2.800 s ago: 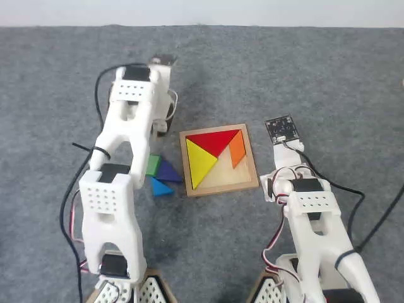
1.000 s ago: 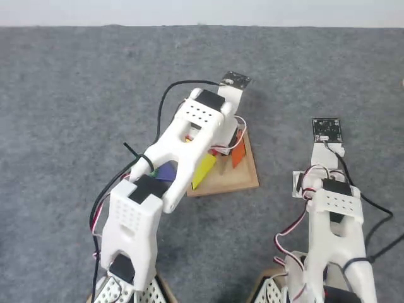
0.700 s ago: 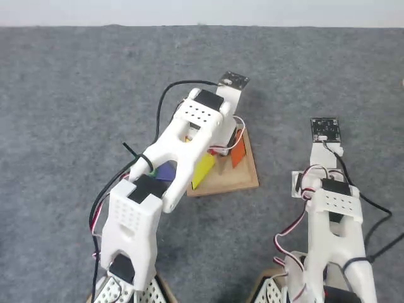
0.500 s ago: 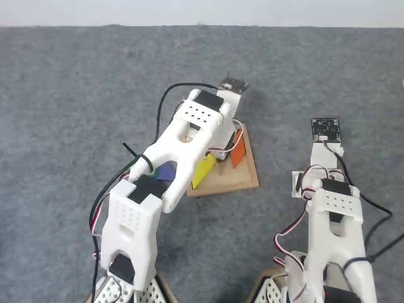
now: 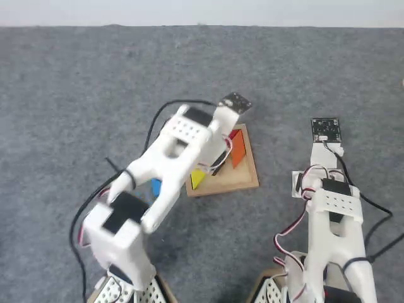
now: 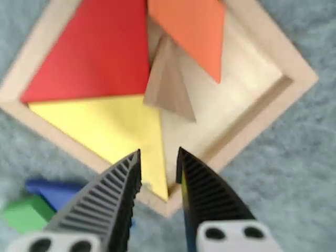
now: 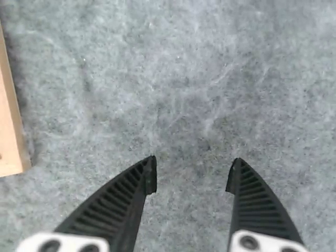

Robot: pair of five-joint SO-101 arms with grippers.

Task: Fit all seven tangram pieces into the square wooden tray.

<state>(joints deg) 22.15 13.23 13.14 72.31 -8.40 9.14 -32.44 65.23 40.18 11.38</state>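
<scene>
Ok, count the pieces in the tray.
4: red triangle, yellow triangle beside it, orange piece, brown triangle at the middle. The tray's cut-off corner might hide another.

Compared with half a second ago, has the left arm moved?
Yes. The left arm has moved, with its gripper over the wooden tray.

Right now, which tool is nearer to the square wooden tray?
Left. The left tool hangs directly over the square wooden tray, at its rim by the yellow triangle piece. The right tool hovers over grey carpet beside the tray, off its edge.
</scene>
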